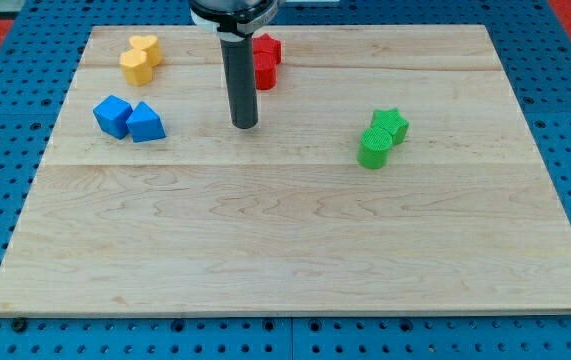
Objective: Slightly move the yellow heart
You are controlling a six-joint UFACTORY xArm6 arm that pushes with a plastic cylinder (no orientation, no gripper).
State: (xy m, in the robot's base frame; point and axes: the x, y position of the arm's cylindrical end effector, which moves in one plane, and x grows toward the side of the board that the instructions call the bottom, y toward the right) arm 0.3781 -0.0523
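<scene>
Two yellow blocks touch each other at the board's upper left. The upper right one (pixel 147 47) looks like the yellow heart. The lower left one (pixel 134 67) looks like a hexagon. My tip (pixel 244 124) rests on the board near the top middle. It is well to the right of and below the yellow blocks, touching no block.
Two red blocks (pixel 264 58) sit just right of the rod, partly behind it. A blue cube (pixel 112 115) and a blue triangle (pixel 146 122) lie left of my tip. A green star (pixel 390 125) and a green cylinder (pixel 373 149) lie at the right. The wooden board (pixel 285 240) sits on a blue pegboard.
</scene>
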